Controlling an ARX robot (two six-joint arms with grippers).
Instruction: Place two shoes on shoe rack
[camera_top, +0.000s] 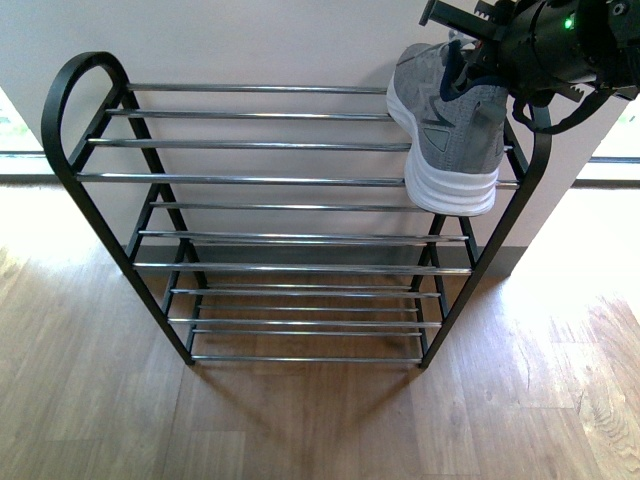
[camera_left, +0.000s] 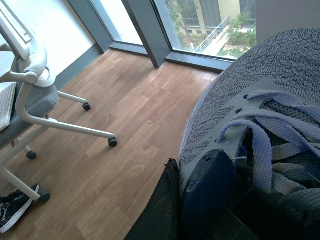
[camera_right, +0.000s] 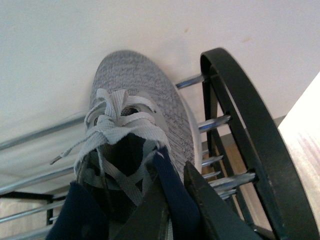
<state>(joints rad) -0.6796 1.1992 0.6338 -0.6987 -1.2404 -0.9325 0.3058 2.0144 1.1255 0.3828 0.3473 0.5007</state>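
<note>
Right gripper (camera_top: 470, 65) pinches grey sneaker (camera_top: 450, 130) on the shoe rack (camera_top: 260, 178); left gripper (camera_left: 180, 210) clamps second sneaker (camera_left: 250, 90).

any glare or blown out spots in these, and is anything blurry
Front view: the floor right of the rack washes out white, the rods glint, a soft shadow lies under it. Left wrist view: the window is bright but readable; one sneaker looms close, slightly soft. Right wrist view: the close fingers are dark and blurred, the other sneaker sharp.
</note>
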